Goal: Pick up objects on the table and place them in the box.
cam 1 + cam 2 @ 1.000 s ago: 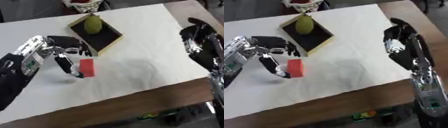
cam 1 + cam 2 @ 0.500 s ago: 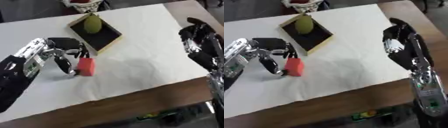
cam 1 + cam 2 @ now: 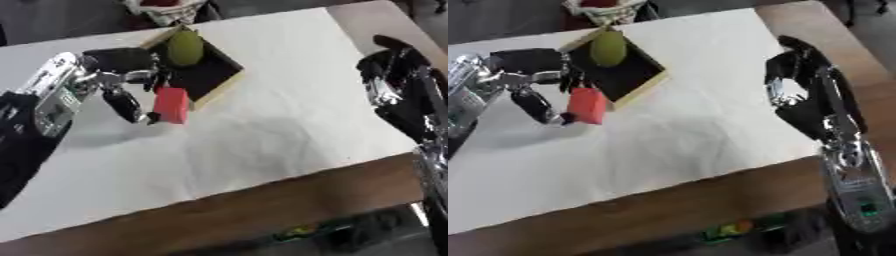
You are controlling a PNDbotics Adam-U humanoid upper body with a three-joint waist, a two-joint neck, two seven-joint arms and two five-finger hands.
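- Left eye view gives me the clearest read: my left hand (image 3: 122, 75) has its fingers and thumb curled round the red block (image 3: 171, 105), pinching it at its left face, with the block hanging upright just off the near-left rim of the box (image 3: 219, 92).
- The block looks lifted off the white cloth (image 3: 262, 135); a faint shadow lies under it, though I cannot tell how high it rides.
- The box is a shallow wooden tray with a dark floor, set cornerwise to me. A green pear-shaped fruit (image 3: 185, 45) already sits in its far corner, leaving the near half of the floor bare.
- As I judge it, the step in hand is carrying the block over the rim and setting it down inside.
- To do that well I would raise the block enough that its lower edge clears the wooden lip, then travel toward the bare dark floor, not toward the fruit.
- I would let go only once the block is wholly inside the walls, so it cannot tip back out over the edge.
- My right hand (image 3: 802, 97) hangs over the right side of the table, well apart from the box, fingers loosely bent and holding nothing.
- Open cloth lies between the two hands, so the path has room; the tight spots are the box rim and the fruit.
- A basket (image 3: 166, 7) with something red sits just beyond the box's far corner, so I should not overshoot that way.
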